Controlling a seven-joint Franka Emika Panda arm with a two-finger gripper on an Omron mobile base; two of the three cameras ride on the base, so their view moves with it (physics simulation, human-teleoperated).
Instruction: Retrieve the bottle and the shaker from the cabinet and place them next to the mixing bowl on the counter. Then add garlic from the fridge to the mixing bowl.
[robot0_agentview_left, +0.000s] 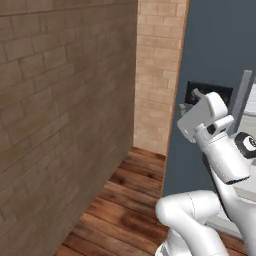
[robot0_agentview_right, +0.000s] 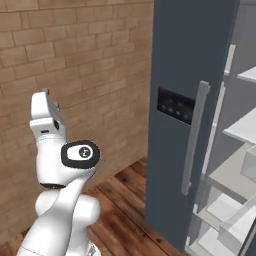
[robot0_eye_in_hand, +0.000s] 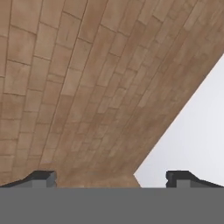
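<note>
1. Hand view gives me the gripper looking at a tan brick wall with a pale blank area at the right; its two dark fingertips stand wide apart with nothing between them — released.
2. Left base view shows what the hand view cannot: my white arm folded up in front of the fridge, whose slate-grey door carries one dark control panel. A plank floor of reddish wood runs along the brick wall, which turns a corner beside the fridge.
3. Right base view adds the fridge's open side: I count one long grey bar handle on the shut door, upright, and several pale shelves stacked behind it to the right — flat, smooth, light grey.
4. Garlic, bottle, shaker and mixing bowl: I cannot pick out any of them on those shelves or anywhere else.
5. Hand sits raised, pointing at the brickwork, well apart from the handle.
</note>
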